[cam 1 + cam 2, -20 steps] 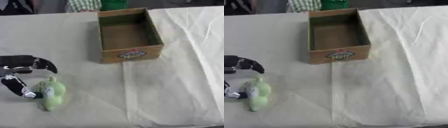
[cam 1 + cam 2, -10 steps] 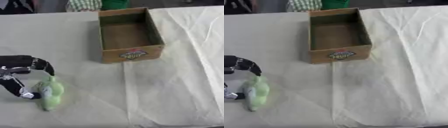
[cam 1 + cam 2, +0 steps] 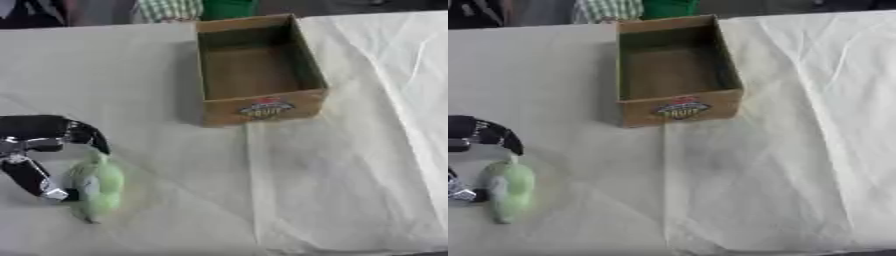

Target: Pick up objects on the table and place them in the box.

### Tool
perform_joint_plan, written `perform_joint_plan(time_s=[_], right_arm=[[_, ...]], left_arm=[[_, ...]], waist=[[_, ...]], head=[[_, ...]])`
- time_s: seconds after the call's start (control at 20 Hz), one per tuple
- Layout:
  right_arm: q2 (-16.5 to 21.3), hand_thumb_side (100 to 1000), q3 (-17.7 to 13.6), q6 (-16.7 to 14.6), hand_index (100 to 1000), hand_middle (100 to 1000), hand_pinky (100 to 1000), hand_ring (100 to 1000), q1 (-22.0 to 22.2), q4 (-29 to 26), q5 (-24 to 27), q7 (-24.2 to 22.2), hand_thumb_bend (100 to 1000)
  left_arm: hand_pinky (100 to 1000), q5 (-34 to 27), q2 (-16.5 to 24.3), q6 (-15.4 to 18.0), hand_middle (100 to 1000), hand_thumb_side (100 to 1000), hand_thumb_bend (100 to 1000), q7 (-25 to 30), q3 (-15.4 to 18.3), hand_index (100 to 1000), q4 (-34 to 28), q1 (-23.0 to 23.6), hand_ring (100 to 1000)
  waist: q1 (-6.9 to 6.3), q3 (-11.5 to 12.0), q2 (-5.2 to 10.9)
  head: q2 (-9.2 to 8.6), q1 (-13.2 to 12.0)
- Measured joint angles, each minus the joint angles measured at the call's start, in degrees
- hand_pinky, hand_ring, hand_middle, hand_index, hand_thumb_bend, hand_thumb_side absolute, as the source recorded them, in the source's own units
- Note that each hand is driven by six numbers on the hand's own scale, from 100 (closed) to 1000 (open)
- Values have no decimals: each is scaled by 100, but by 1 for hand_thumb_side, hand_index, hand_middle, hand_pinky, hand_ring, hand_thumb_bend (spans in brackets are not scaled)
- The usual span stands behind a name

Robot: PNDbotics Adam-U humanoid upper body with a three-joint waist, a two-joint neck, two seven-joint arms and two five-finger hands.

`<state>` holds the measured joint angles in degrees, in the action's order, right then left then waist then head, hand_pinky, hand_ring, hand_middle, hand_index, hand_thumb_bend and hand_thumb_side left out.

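Green object [image 3: 96, 184] shifted, left robot hand [image 3: 39, 150] edge-cropped.

The cardboard box [image 3: 259, 70] bears a diamond-shaped label [image 3: 263, 107] on its near wall; the word on it looks like "FRUIT", otherwise unreadable.

One green object [image 3: 96, 186], one cardboard box [image 3: 258, 70], one hand [image 3: 39, 145].

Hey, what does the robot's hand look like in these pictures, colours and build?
Only the left hand shows, at the left edge. It is mostly black, with a broad black back, slim dark fingers and silver metal parts at the joints and at a fingertip. No cables or markings can be made out. The right hand is not in view.
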<state>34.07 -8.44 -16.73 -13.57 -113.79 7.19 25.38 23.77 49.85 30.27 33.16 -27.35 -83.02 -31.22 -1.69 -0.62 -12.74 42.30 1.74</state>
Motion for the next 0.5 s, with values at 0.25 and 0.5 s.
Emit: perform_joint_plan(time_s=[0.25, 0.5], right_arm=[[-1, 520, 0, -2, 882, 742, 841, 716, 3, 0, 1, 0, 100], [-1, 519, 0, -4, 882, 743, 841, 717, 5, 0, 1, 2, 100]], left_arm=[[798, -7, -92, -7, 720, 314, 412, 7, -5, 800, 66, -6, 776], [772, -125, -101, -39, 669, 254, 476, 39, 18, 771, -15, 0, 744]], waist=[[1, 1, -2], [6, 1, -5]], head=[[0, -6], [0, -6]])
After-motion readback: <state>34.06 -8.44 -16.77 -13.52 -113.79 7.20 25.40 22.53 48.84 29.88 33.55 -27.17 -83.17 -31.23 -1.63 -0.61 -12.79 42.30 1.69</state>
